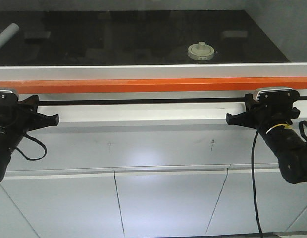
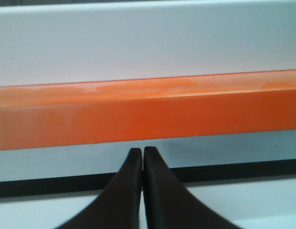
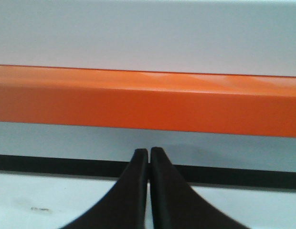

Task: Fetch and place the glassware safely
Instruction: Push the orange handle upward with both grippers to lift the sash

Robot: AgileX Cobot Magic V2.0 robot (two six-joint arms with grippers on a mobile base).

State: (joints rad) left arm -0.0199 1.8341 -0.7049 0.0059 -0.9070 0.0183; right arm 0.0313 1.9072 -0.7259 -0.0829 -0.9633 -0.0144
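Two arms, front view: the lidded glass jar [image 1: 201,51] is seen upright on the dark surface [image 1: 119,34] behind an orange rail [image 1: 153,84]; left arm [image 1: 15,116] and right arm [image 1: 280,131] are held low, well apart from it. Left wrist view: jaws pressed together, empty, facing the rail. Right wrist view: likewise, presumably parked before any reach.
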